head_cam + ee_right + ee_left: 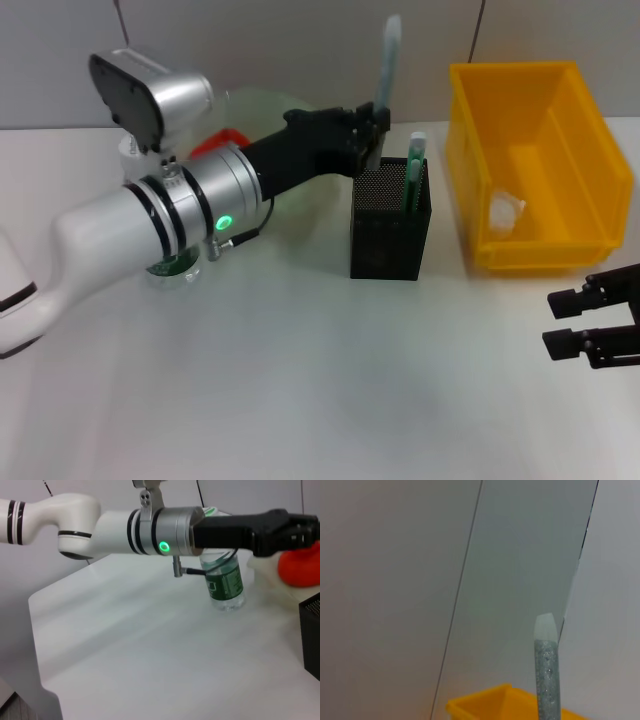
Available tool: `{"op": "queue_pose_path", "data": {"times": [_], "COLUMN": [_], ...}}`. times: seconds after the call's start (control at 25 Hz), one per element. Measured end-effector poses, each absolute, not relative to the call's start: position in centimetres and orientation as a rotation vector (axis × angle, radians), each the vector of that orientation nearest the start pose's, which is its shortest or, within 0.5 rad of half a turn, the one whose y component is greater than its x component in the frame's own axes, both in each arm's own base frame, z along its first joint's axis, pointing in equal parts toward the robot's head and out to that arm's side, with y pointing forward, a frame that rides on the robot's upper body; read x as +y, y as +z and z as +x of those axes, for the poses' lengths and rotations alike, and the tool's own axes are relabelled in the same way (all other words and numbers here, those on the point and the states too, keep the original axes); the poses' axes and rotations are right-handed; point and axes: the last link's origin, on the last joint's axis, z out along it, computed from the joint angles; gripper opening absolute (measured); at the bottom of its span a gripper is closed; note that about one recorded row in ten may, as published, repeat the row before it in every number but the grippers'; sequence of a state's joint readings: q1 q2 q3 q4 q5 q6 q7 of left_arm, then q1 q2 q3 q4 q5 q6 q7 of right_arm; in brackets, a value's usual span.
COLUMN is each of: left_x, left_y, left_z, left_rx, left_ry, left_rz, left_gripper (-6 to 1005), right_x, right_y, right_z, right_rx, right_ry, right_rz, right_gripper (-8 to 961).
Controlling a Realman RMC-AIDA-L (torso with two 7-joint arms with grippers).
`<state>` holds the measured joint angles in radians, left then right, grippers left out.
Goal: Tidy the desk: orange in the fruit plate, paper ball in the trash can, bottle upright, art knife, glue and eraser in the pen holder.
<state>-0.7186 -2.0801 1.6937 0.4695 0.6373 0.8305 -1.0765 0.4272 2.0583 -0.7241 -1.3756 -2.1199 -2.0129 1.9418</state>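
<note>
Head: left tool [377, 128] grips glue [386, 55] | right wrist: bottle [224, 578] upright

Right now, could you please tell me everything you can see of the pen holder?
The pen holder is a square black mesh box, seemingly metal, standing upright on the table beside the yellow bin. A green-and-white stick stands inside it. The left gripper holds a grey glittery stick above its near corner.

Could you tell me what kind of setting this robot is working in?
Probably a lab mock-up of a desk: a bare white table against a plain wall, holding a mesh pen holder, a yellow bin and a water bottle.
</note>
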Motion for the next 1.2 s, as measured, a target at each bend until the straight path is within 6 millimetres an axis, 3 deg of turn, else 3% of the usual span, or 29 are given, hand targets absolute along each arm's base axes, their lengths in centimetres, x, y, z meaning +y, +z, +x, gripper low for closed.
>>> {"op": "queue_pose_path", "data": {"times": [0.24, 0.76, 1.0, 1.2], "left_x": [40.7, 40.9, 40.8, 38.3], "left_y": [-8.7, -9.2, -9.1, -7.3], "left_z": [-14.9, -14.6, -14.7, -14.7], "left_rx": [-0.589, -0.581, -0.593, -0.516], "left_ry": [-0.890, -0.846, -0.867, -1.066], "left_rz": [-2.408, -2.406, -2.396, -2.433], "left_gripper": [131, 293, 437, 579], "right_x": [29.4, 29.6, 29.6, 29.6], "right_y": [9.5, 9.1, 9.1, 9.1], "right_z": [22.4, 22.6, 22.6, 22.6], "right_rx": [0.748, 0.729, 0.723, 0.694], "right_ry": [0.344, 0.349, 0.346, 0.346], "right_rz": [-2.907, -2.915, -2.916, -2.922], "right_gripper": [526, 526, 526, 526]}}
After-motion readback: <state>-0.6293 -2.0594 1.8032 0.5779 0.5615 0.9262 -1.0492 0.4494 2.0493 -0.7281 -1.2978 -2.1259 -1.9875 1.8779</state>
